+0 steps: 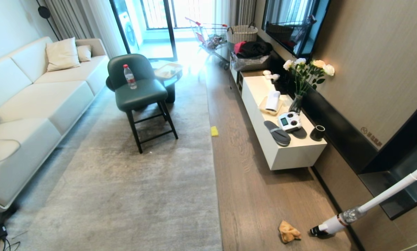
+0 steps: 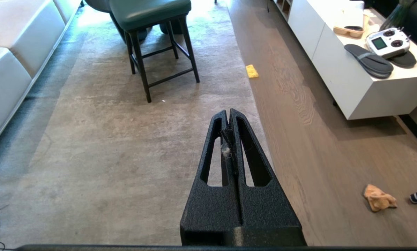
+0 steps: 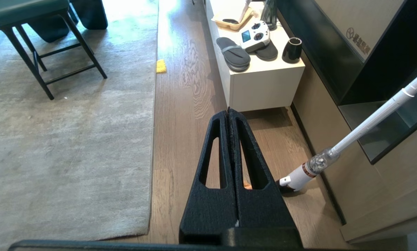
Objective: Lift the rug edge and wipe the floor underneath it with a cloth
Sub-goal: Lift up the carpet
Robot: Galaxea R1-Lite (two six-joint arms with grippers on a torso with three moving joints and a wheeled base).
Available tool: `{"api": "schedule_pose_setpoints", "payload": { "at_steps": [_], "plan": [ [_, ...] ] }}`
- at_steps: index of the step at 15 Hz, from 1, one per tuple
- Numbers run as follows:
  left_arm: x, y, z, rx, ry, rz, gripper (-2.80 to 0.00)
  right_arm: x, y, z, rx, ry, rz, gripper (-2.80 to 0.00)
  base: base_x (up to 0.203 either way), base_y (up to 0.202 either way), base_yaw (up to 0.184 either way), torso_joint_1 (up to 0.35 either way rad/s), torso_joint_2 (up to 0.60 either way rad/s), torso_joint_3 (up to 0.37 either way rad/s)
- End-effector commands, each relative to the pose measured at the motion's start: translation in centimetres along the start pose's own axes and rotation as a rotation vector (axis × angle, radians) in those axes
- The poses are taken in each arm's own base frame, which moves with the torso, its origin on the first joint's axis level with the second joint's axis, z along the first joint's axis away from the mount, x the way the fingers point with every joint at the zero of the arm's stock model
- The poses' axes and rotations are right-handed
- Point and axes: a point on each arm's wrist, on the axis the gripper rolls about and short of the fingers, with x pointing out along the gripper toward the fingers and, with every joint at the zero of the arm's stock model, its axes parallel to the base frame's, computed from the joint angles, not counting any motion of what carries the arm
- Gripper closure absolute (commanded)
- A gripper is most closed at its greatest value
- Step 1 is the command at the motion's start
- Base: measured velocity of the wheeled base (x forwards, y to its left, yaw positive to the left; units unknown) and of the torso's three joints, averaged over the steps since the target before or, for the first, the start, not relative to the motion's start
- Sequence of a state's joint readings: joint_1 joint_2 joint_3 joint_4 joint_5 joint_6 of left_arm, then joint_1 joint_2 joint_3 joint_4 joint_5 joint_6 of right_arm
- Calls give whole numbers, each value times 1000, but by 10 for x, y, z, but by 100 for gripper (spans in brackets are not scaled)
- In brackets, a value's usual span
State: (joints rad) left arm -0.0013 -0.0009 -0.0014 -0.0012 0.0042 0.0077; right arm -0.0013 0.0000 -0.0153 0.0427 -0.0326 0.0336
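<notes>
Both grippers are pressed together and empty: left gripper (image 2: 229, 113) above the rug (image 1: 131, 181), right gripper (image 3: 228, 112) above the floor (image 1: 260, 195). The cloth (image 1: 289, 232) lies beside the vacuum head (image 1: 328, 226). I should spread the right gripper and descend vertically onto the cloth's crumpled centre.

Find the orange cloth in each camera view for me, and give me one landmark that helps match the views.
Head view: the cloth lies crumpled on the floor near the bottom edge, right of the rug.
Left wrist view: the cloth is at lower right, on the floor.
Right wrist view: only a sliver of the cloth shows through the right gripper.
Shared landmark: the vacuum head beside the cloth.
</notes>
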Motion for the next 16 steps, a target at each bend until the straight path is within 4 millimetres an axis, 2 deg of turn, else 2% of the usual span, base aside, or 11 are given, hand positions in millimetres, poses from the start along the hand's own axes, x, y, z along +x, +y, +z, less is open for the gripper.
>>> {"api": "schedule_pose_setpoints", "payload": {
  "at_steps": [1,16],
  "plan": [
    [0,0,0,0,0,0,0,0,0,0,0,2,0,0,0,0,0,-83,184,100],
    [0,0,0,0,0,0,0,0,0,0,0,2,-2,0,0,0,0,-112,258,143]
  ]
}}
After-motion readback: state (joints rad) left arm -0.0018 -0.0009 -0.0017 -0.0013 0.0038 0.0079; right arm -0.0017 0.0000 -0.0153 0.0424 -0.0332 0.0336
